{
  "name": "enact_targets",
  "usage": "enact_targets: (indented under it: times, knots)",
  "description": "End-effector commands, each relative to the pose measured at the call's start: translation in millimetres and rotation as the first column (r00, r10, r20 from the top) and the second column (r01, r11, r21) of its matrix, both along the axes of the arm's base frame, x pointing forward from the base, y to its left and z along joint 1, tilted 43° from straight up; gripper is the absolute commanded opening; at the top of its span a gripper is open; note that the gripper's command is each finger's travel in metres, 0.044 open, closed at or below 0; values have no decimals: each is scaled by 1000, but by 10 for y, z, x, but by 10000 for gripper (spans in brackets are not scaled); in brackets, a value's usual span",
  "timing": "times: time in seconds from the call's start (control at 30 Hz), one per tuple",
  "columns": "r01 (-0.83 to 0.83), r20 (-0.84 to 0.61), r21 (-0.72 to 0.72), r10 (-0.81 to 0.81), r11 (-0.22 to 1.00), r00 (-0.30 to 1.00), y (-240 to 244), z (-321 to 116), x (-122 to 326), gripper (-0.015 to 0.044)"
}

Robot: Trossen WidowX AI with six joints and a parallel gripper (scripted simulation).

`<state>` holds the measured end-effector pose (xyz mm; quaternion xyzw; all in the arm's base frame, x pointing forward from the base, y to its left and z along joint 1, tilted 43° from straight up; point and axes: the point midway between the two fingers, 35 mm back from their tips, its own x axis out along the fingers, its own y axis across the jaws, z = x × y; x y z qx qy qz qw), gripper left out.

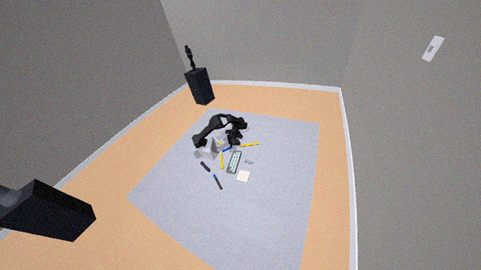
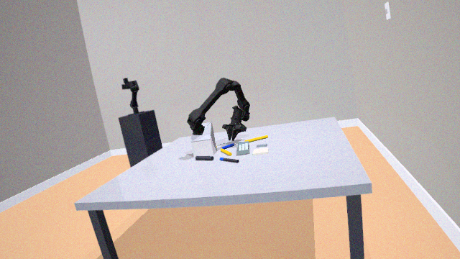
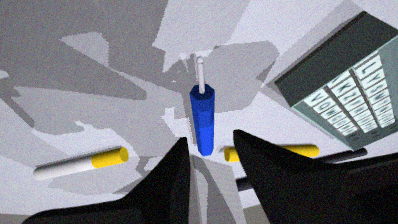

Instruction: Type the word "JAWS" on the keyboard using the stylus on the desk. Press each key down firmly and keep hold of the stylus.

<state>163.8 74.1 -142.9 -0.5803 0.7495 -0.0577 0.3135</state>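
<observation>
The blue stylus [image 1: 227, 148] [image 2: 228, 146] [image 3: 202, 120] lies on the desk; its thin pale tip points to the top of the wrist view. My gripper [image 1: 234, 145] [image 2: 231, 139] [image 3: 210, 139] is open and empty above the desk. In the wrist view its two fingertips stand on either side of the stylus's blunt end, not touching it. The green-grey keyboard [image 1: 234, 162] [image 2: 243, 148] [image 3: 327, 57] with pale lettered keys lies beside the stylus, at the upper right in the wrist view, partly cut off there.
A yellow stick [image 1: 221, 161] [image 2: 226, 152] [image 3: 300, 150] lies near the stylus, another yellow stick [image 1: 250, 144] [image 2: 256, 139] farther back. A white-and-yellow pen [image 3: 110, 157] lies left. A black marker [image 1: 205, 166] [image 2: 204, 158], a blue-ended black pen [image 1: 218, 182] [image 2: 230, 160], a cream pad [image 1: 243, 175] [image 2: 260, 151] and a white box [image 2: 204, 147] also stand around.
</observation>
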Motion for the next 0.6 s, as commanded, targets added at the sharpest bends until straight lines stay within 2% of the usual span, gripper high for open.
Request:
enact_targets:
  times: [0.0, 0.57]
  knots:
    - [-4, -8, -7, 4, 1000, 1000, -36, -29, -8, 150]
    - [-4, -7, -7, 4, 1000, 1000, -95, -90, 5, 150]
